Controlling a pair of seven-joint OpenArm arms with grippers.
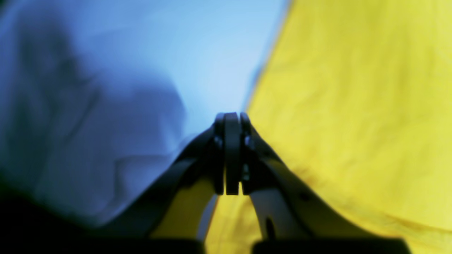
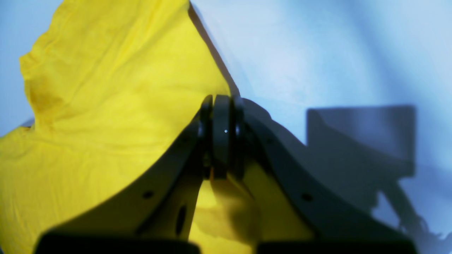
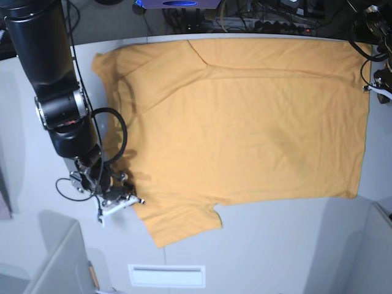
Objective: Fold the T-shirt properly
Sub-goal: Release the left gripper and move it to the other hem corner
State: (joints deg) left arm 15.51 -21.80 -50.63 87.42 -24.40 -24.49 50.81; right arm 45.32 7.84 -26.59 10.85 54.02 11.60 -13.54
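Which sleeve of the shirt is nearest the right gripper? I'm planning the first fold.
The near sleeve, at the base view's bottom; the right gripper sits beside it.

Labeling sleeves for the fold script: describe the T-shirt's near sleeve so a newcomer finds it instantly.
Start at the pale table in the base view, which the spread orange T-shirt mostly covers. Follow its lower edge left to the short flap jutting toward the camera. Unlike the far sleeve, it lies just right of the right tool.

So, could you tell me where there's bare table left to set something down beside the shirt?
The widest bare table lies below the T-shirt's lower edge, right of its sleeve. A narrower strip runs along the left edge, but the right gripper and its arm crowd it. The shirt reaches the top edge.
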